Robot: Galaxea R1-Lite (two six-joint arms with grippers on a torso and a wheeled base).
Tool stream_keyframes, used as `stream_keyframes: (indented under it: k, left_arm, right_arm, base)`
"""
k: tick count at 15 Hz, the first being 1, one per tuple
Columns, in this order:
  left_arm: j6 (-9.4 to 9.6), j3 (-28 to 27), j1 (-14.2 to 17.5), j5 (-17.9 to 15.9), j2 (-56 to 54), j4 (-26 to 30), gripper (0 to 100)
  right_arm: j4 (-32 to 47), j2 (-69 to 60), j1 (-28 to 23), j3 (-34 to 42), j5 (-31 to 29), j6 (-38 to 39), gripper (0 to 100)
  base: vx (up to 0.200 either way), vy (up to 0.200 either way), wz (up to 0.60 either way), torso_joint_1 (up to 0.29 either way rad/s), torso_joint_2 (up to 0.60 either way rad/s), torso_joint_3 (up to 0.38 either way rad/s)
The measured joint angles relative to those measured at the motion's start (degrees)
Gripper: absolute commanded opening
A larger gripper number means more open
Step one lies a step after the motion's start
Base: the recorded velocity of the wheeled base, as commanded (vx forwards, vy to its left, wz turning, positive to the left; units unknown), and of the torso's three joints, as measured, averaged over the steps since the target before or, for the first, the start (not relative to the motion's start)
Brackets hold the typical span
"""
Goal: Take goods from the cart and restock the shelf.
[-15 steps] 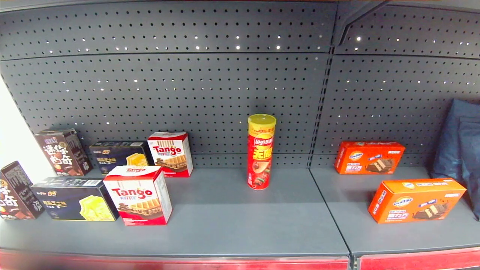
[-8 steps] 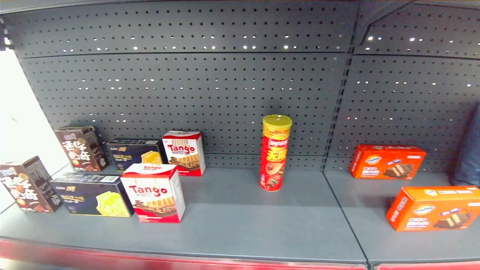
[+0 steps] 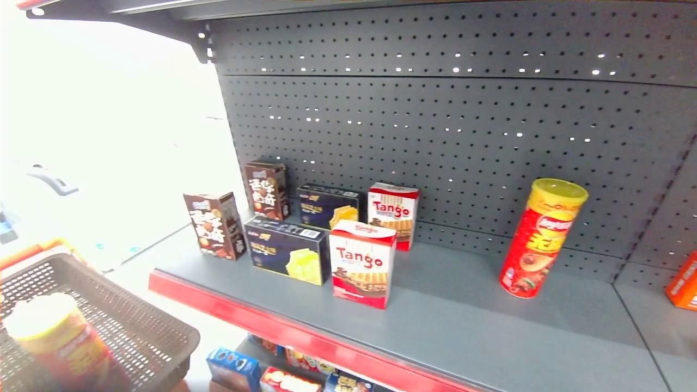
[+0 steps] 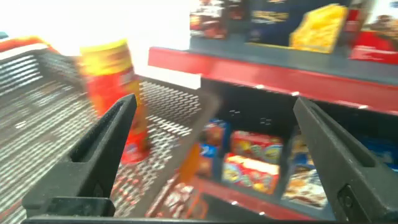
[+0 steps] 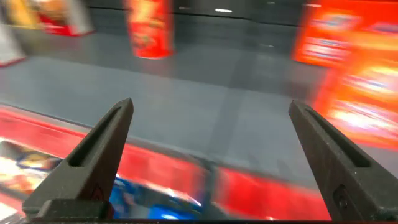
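A grey shelf [image 3: 446, 321] with a red front edge is backed by a perforated panel [image 3: 435, 120]. Beside its left end, lower down, a dark mesh cart [image 3: 158, 326] is seen, and a yellow-lidded red can [image 3: 60, 343] is stood in it. The fingers of the left gripper [image 4: 214, 101] and right gripper [image 5: 211, 104] are spread wide, nothing held.
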Motion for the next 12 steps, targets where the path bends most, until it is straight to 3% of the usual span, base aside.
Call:
stream_keyframes:
  k: [11, 12]
  left_arm:
    - [0.45, 0.0, 0.0, -0.5, 0.0, 0.0, 100]
    - [0.56, 0.0, 0.0, -1.6, 0.0, 0.0, 100]
  right_arm:
    - [0.0, 0.0, 0.0, 0.0, -0.2, 0.0, 100]
    - [-0.1, 0.0, 0.0, 0.0, -0.2, 0.1, 100]
  base:
    - [0.0, 0.0, 0.6, 0.002, 0.0, 0.0]
    - [0.0, 0.0, 0.0, 0.0, 0.0, 0.0]
